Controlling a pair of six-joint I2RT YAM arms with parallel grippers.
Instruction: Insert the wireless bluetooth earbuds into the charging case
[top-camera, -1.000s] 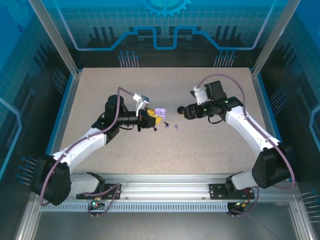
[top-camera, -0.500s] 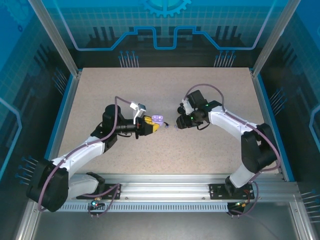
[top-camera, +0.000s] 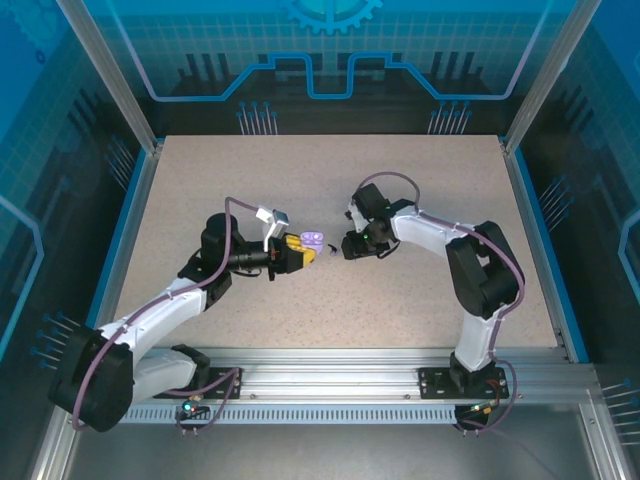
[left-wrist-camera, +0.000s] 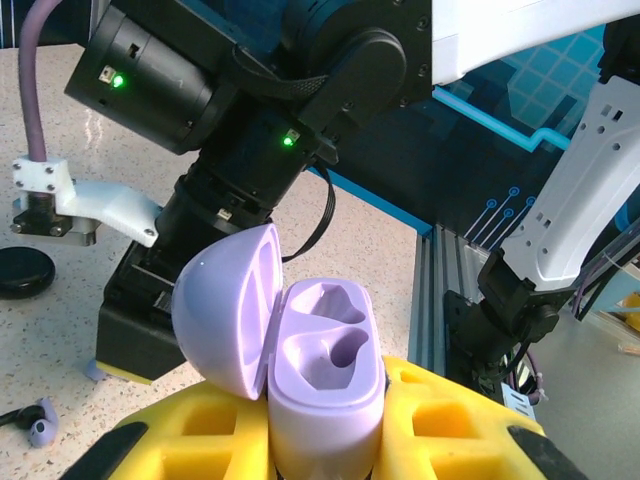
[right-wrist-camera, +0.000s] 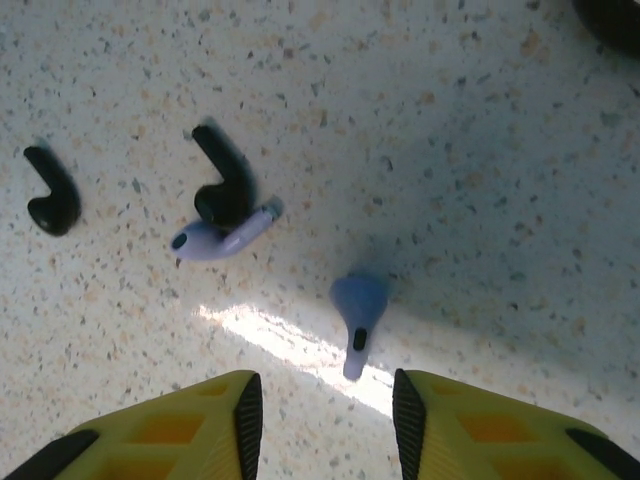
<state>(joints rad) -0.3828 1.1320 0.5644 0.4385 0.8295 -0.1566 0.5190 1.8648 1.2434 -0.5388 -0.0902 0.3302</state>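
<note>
Swinging leftward since the earlier overhead frame, the right tool (top-camera: 343, 247) is hovering low over the worktop (top-camera: 480, 180), just right of the left tool (top-camera: 298, 251). From the left wrist, that tool is clenching the open lavender charging case (left-wrist-camera: 325, 355), wells bare. From the right wrist, released jaws are flanking nothing; a lavender earbud (right-wrist-camera: 356, 305) is lying just ahead, stem pointing into their gap.

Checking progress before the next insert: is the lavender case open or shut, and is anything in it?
Open and empty: the case has its lid swung back, and both wells are bare.
</note>
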